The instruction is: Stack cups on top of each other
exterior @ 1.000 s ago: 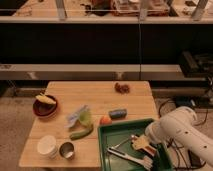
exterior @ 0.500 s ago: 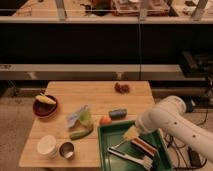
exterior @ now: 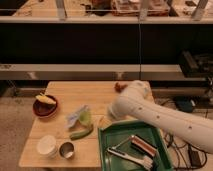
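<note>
The white cup [exterior: 47,145] stands near the table's front left corner, with the steel cup [exterior: 66,149] right beside it. The light-green cup [exterior: 85,117] stands further back near the table's middle, next to a crumpled pale wrapper [exterior: 75,116]. My white arm reaches in from the lower right over the green tray. My gripper [exterior: 111,114] is at the arm's left end over the table's middle, a little to the right of the green cup and well away from the other two cups.
A dark red bowl [exterior: 45,107] with a yellow item stands at the left. A long green vegetable [exterior: 81,133] lies in front of the green cup. A green tray [exterior: 109,150] at the front right holds a brush and utensils. A reddish item [exterior: 119,86] lies at the table's back.
My arm has swung left from over the tray to the table's middle, now covering the orange and blue items there. The cups have not moved.
</note>
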### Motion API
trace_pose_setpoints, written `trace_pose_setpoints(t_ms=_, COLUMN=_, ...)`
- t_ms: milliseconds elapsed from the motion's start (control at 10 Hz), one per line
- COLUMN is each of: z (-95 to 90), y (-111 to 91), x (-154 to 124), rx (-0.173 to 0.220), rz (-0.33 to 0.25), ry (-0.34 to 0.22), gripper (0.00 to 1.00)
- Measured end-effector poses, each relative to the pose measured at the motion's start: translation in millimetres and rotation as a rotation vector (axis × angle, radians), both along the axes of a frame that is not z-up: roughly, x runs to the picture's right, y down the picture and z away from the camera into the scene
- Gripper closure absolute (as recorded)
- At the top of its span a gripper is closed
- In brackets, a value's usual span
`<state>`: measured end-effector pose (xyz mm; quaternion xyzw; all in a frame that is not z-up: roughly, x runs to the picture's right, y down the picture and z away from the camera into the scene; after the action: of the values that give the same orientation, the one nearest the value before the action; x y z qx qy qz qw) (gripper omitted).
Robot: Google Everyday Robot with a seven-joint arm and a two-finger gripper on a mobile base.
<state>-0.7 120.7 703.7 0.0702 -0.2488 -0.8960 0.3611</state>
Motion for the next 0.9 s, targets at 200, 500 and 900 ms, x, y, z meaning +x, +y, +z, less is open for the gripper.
trace_pose_setpoints(t_ms=200, z=13.0, y=-11, x=-47, rx=-0.009, rz=-0.029, ry=-0.033, gripper=0.2)
trace_pose_setpoints(t_ms=500, z=38.0, y=-30, x=-116, rx=-0.017, rz=-0.063, ry=-0.045, gripper=0.2)
trace_pose_setpoints(t_ms=900, z=72.9, y=-40, x=-145, rx=-0.043, rz=-0.045, ry=0.015, gripper=0.2)
